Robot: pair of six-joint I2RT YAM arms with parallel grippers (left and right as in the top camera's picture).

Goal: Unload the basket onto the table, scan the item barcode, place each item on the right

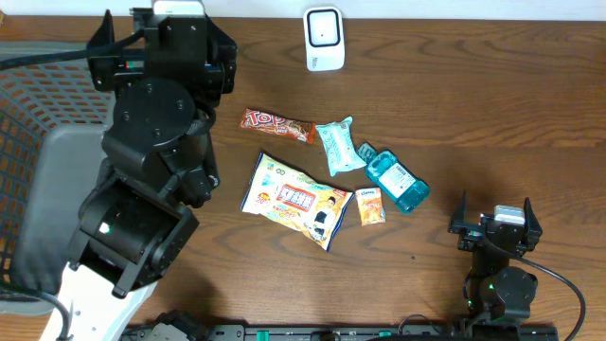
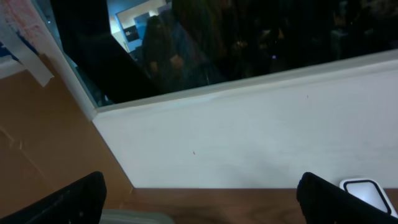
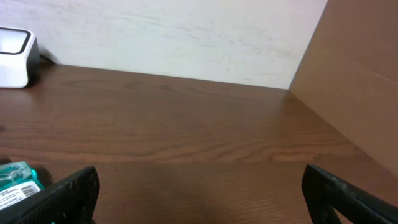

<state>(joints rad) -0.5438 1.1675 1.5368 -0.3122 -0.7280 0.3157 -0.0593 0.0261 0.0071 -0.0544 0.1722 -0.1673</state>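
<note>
At the near edge of the brown wooden table (image 1: 492,104), on the right, the right gripper (image 1: 495,216) sits low with its claw spread wide and nothing between its fingers. Its wrist view looks out across bare wood toward the white wall. Just beyond it and to its left lies the cluster of items, all flat on the table and untouched by either arm. Nearest to the gripper is a blue plastic container (image 1: 398,182) with a white printed label, whose corner shows at the lower left of the right wrist view. A small orange packet (image 1: 370,206) lies just beside it, and a large white and yellow snack bag (image 1: 294,201) lies further left. Slightly farther back, a pale teal packet (image 1: 337,145) touches the blue container's far end. A red candy bar (image 1: 278,124) lies angled beside the teal packet on its left. The left arm rises high over the left side of the table, next to a dark mesh basket (image 1: 24,104). The left gripper (image 2: 202,208) also has its claw wide and holds nothing, and its camera faces the wall and a dark window. Farthest back, against the wall and well apart from the items, stands the white barcode scanner (image 1: 324,38).
</note>
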